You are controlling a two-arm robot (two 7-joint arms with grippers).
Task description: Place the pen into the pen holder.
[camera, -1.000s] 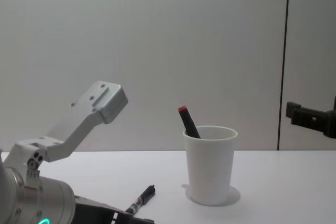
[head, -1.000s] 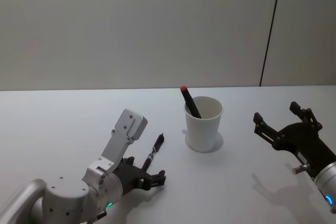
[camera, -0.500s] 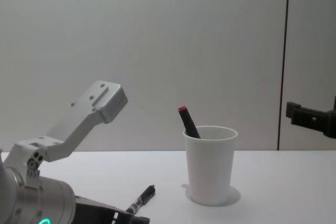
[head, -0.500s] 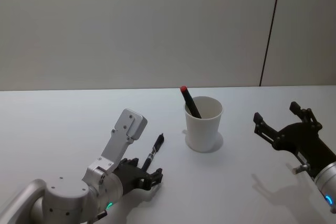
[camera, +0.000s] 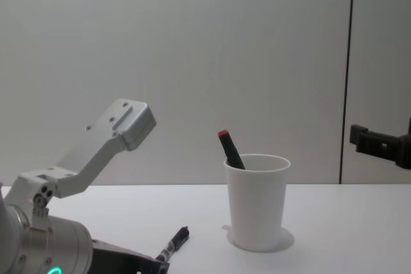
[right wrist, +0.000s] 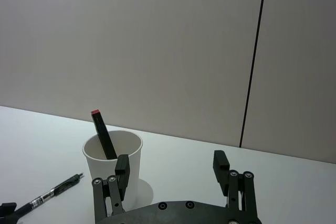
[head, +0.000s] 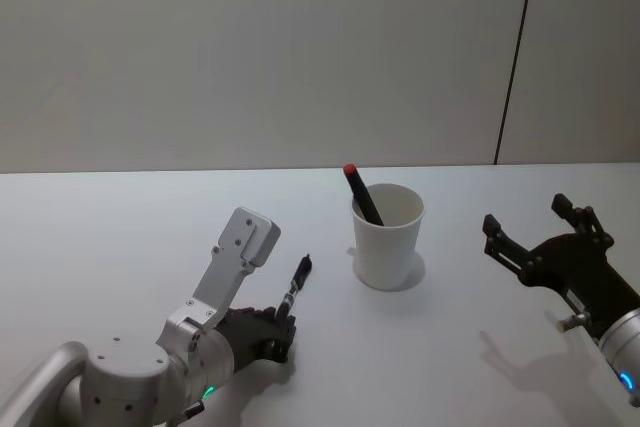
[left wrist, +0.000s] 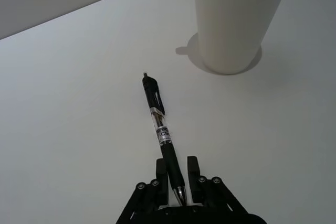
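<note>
Black clear-barrelled click pen (left wrist: 160, 129) is seen flat on the white table (head: 120, 227) near the white paper cup (head: 387, 237), its tip end between the closing fingers of the left gripper (left wrist: 177, 174). If held so far off-centre, it could be swung or dropped when lifted, or the cup could be knocked over. Right gripper (head: 525, 215) is parked with fingers spread.

Light is soft and even, coming from above; the white counter (head: 120, 217) is evenly bright; the pen holder (head: 388, 237) has a faint shadow around its base; the right hand (head: 526, 217) casts a pale one below itself; the pen (left wrist: 161, 129) looks sharp.
</note>
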